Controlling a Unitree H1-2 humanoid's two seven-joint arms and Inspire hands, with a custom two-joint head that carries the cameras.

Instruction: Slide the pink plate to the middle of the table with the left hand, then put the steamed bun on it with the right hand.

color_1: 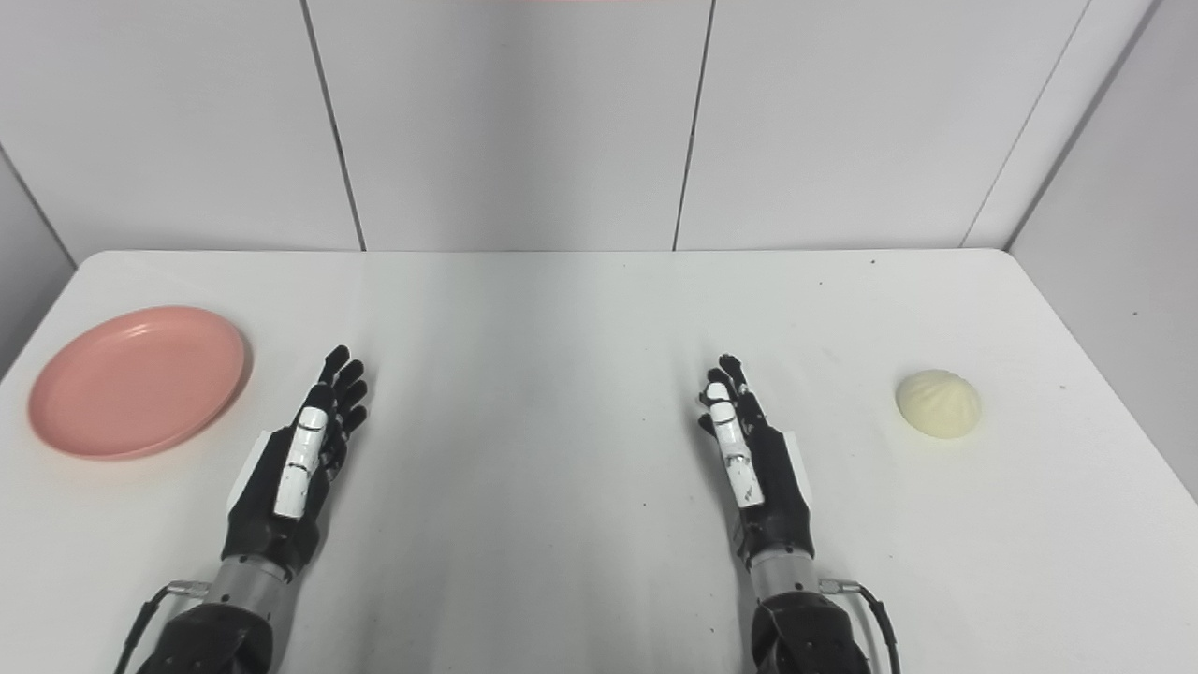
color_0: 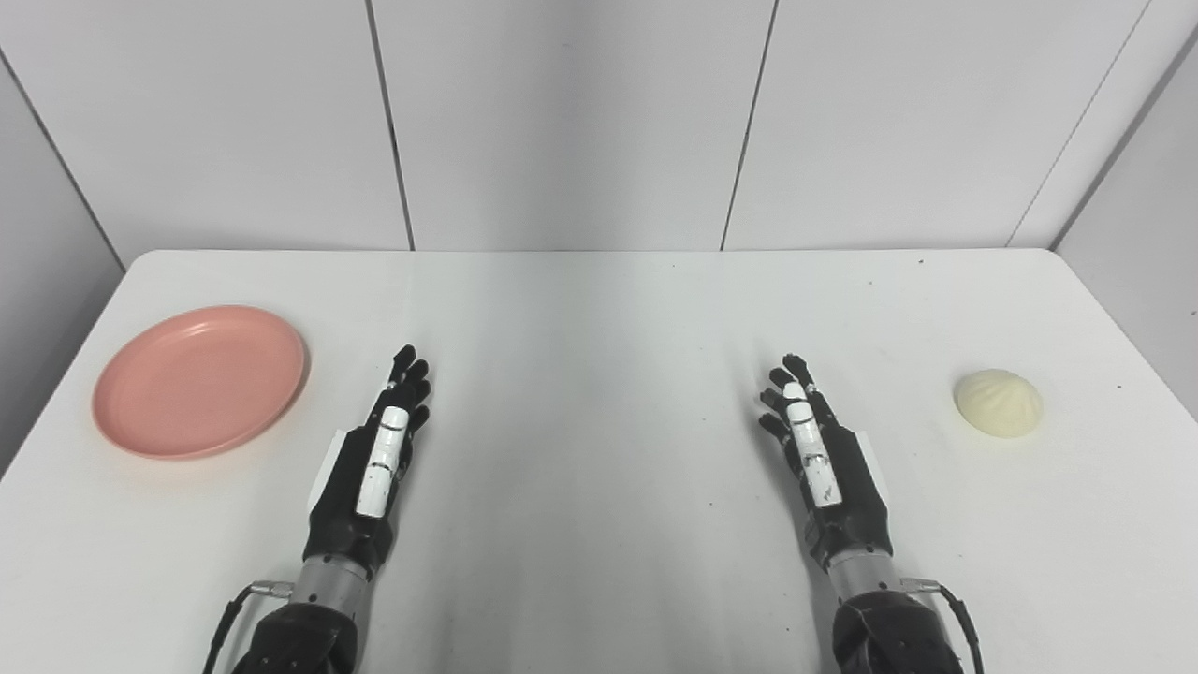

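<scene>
Plate sits at the table's far left, just left of the left hand, the nearer hand; round, no long axis. Bun lies far right, beyond the right hand. Both hands flat, fingers extended, holding nothing. One plate, one bun, two hands.

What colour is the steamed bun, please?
The steamed bun is pale cream; left eye view shows it best.

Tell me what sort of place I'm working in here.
Probably a lab test booth: a bare white table boxed in by plain white wall panels, holding only a pink plate and a steamed bun.
</scene>
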